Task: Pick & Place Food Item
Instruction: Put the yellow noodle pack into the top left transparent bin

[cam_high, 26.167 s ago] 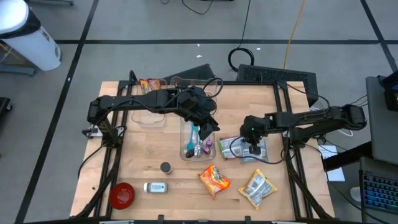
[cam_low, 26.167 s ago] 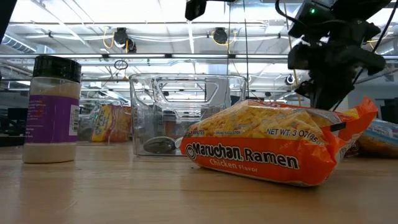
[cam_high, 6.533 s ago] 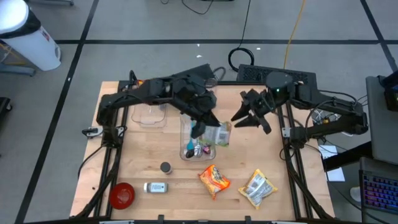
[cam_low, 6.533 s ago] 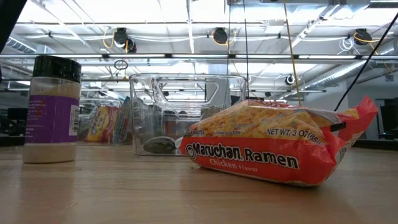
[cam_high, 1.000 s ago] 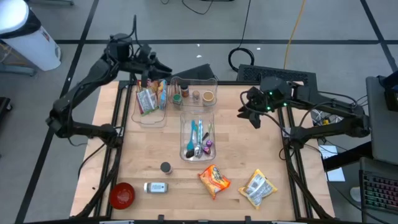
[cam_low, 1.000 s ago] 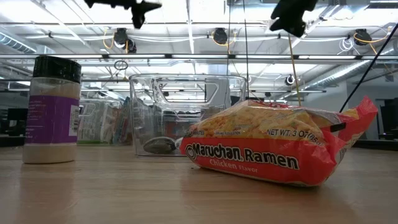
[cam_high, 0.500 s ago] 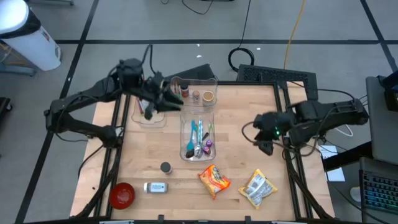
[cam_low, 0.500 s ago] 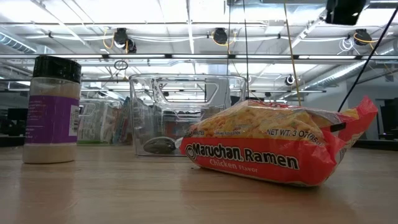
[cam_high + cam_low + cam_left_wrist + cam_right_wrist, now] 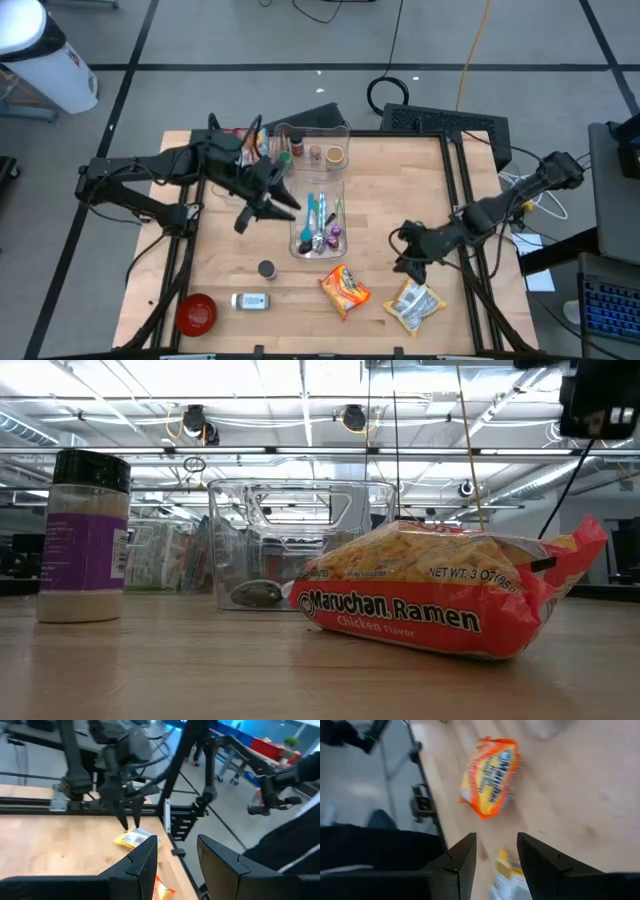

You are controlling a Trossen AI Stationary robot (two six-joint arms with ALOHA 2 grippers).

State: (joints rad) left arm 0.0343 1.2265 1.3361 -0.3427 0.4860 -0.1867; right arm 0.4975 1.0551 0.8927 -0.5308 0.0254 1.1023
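Now my right gripper (image 9: 411,262) hangs well above the table, still short of the yellow snack bag (image 9: 414,303) near the table's (image 9: 400,190) front edge, fingers parted, nothing between them. I judge this the reach for the next food item; the next move calls for a move over and down and a squeeze across the bag. The ramen packet (image 9: 345,288) lies beside it. My left gripper (image 9: 272,203) hovers beside the clear utensil bin (image 9: 319,222), parted and empty too. That bin holds cutlery; the bin at the back left (image 9: 242,172) holds snack packets, and jars (image 9: 300,151) fill the rear one.
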